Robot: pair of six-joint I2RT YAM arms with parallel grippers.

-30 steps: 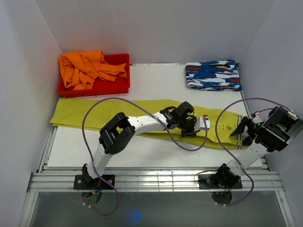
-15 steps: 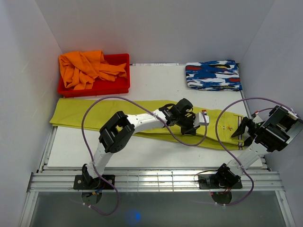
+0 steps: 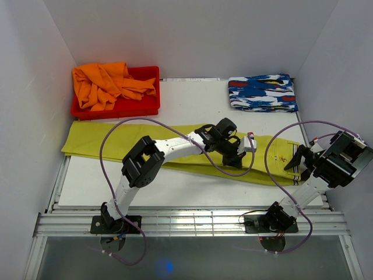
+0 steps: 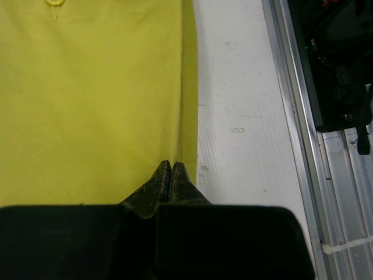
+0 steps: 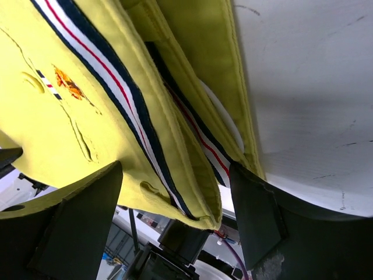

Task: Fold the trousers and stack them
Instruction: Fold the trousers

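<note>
- You're looking at a lab test cell, not a home: plain white panels (image 3: 192,35) box in the white table (image 3: 192,99) on three sides.
- Two arm bases (image 3: 115,224) are bolted to an aluminium rail (image 3: 186,217), with purple cables (image 3: 101,160) looping loose.

The white table (image 3: 192,99) bears three things; the yellow-green trousers (image 3: 99,140) lie stretched left to right across its middle, striped waistband at the right; a red bin (image 3: 145,106) sits far left; a folded patterned cloth (image 3: 262,93) lies far right.
</note>
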